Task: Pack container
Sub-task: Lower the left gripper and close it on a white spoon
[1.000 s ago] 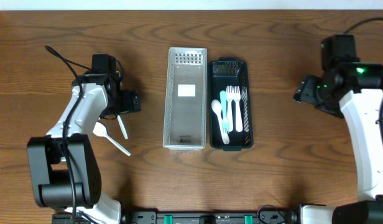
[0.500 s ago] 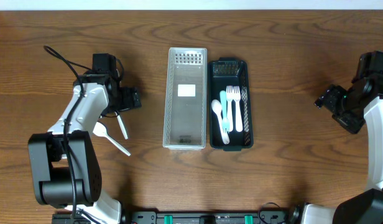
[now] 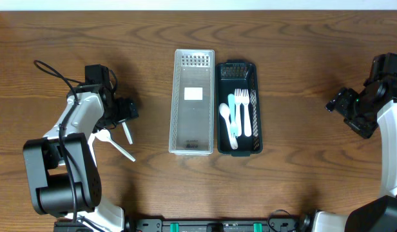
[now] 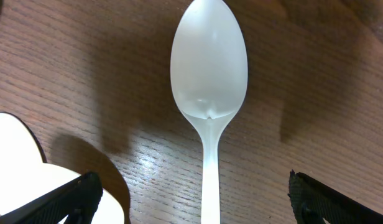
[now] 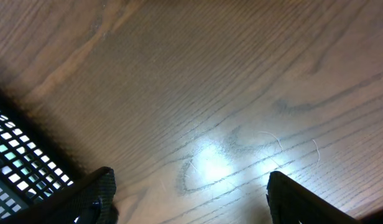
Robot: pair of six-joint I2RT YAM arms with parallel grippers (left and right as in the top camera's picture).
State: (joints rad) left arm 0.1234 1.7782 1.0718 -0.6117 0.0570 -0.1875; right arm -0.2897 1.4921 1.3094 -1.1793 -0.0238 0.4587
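Left tool (image 3: 125, 111) shifted outward, spread wide astride the white spoon (image 4: 209, 68).

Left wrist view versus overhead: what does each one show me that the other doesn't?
Only left wrist: the spoon bowl up close, its handle running between the left gripper's open fingers, plus another white piece at the left edge. Only overhead: the clear bin, the black tray holding cutlery, and the right gripper. Both: loose white utensils on the wood table.

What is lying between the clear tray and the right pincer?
The black tray with cutlery, then bare table, as the overhead view shows.
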